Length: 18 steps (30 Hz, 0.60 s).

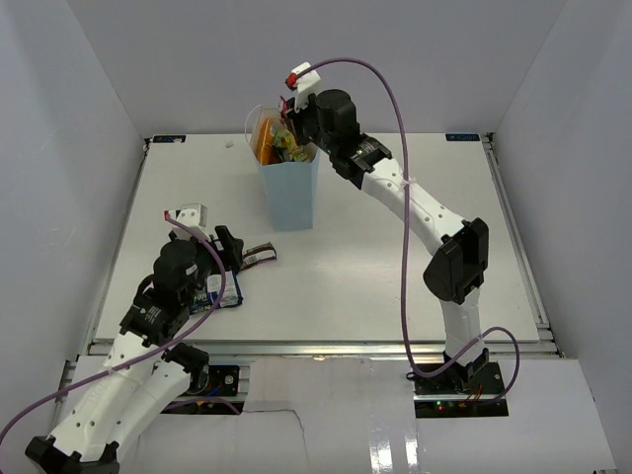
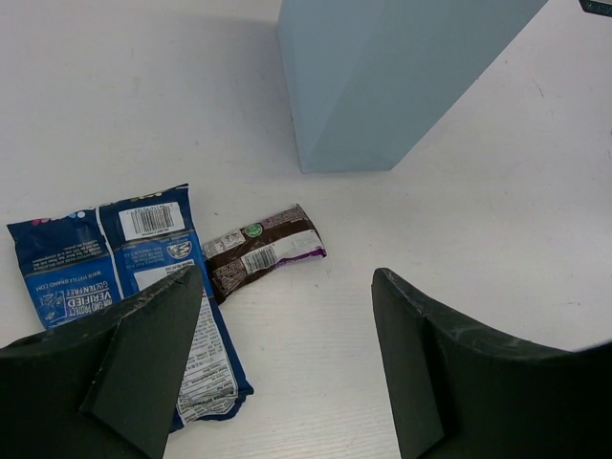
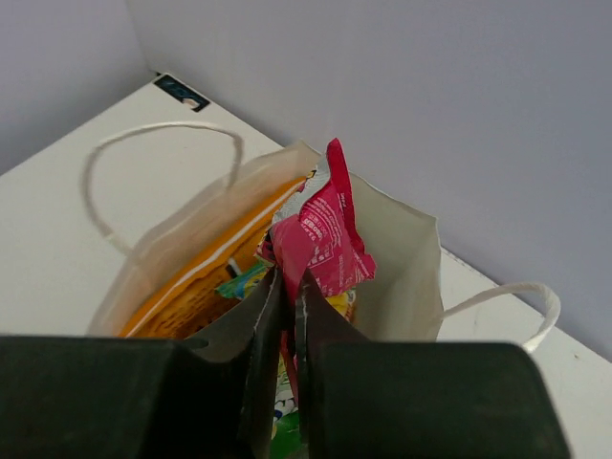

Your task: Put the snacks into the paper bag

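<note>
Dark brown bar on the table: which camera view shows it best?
Left wrist view: the dark brown bar lies close and unobstructed, beside the blue pouch. The top external view shows it only small; the right wrist view does not show it.

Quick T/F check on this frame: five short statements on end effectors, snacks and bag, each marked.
1. The right end effector is shut on the red-pink wrapper at the paper bag mouth. True.
2. The left end effector grips the dark brown bar. False: it is open, and the bar lies on the table.
3. The blue pouch is in the bag. False: it lies on the table beside the bar.
4. The orange chip bag is inside the bag. True.
5. The bag lies tipped over. False: it stands upright.
</note>
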### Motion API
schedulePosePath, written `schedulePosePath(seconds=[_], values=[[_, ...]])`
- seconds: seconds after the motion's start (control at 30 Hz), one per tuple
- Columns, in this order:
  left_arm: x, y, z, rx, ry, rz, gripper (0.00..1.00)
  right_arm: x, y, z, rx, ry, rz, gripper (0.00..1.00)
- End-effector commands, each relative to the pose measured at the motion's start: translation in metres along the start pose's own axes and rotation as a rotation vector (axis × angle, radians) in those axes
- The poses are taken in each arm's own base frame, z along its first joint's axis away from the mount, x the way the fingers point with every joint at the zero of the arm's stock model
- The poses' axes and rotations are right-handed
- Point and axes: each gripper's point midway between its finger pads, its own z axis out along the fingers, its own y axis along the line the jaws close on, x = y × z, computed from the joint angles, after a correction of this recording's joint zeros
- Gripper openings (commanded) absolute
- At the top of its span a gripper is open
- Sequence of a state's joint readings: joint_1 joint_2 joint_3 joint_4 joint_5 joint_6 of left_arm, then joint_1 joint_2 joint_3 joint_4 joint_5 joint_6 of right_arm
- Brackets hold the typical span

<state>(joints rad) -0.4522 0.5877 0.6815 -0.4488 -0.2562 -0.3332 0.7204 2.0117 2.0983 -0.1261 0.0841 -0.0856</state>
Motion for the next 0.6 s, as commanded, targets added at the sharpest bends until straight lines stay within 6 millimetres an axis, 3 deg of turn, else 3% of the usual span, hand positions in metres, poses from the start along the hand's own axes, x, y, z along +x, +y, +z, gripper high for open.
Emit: schedulePosePath(seconds=[0.0,0.03,0.07,0.13,0.2,0.33,0.37,0.4,0.43,0.47,0.5,0.53,0.57], values=[[0.001,0.006,0.001,-0.026,0.004,0.004,0.82,-0.044,-0.040,0.000,0.187,-0.161,0.014,0.13],[0.001,0.006,0.001,-0.027,0.005,0.004,0.82,-0.038,-0.042,0.003,0.194,-0.150,0.012,0.19],[0.002,0.006,0.002,-0.027,0.010,0.006,0.81,-0.030,-0.043,0.006,0.195,-0.136,0.008,0.35],[0.002,0.005,0.003,-0.024,0.012,0.006,0.82,-0.021,-0.039,0.007,0.177,-0.115,-0.001,0.60],[0.003,0.005,0.003,-0.025,0.014,0.008,0.82,-0.020,-0.038,0.004,0.167,-0.112,-0.002,0.72],[0.008,0.012,0.007,-0.060,0.027,0.005,0.81,-0.035,-0.034,-0.012,0.138,-0.118,0.011,0.79],[0.009,0.014,0.009,-0.074,0.031,-0.002,0.81,-0.049,-0.029,-0.022,0.107,-0.143,0.016,0.79],[0.015,0.017,0.013,-0.093,0.053,0.000,0.81,-0.041,-0.025,-0.027,0.086,-0.110,0.017,0.79],[0.015,0.021,0.015,-0.121,0.057,-0.004,0.80,-0.056,-0.020,-0.044,0.049,-0.126,0.013,0.79],[0.018,0.024,0.017,-0.140,0.068,-0.020,0.80,-0.061,-0.001,-0.054,-0.062,-0.135,-0.023,0.79],[0.020,0.026,0.020,-0.157,0.081,-0.027,0.80,-0.045,0.012,-0.062,-0.143,-0.102,-0.052,0.78],[0.024,0.028,0.025,-0.180,0.108,-0.030,0.79,-0.065,0.025,-0.090,-0.226,-0.147,-0.099,0.78],[0.026,0.032,0.027,-0.202,0.120,-0.044,0.79,-0.056,0.051,-0.109,-0.397,-0.142,-0.194,0.79]])
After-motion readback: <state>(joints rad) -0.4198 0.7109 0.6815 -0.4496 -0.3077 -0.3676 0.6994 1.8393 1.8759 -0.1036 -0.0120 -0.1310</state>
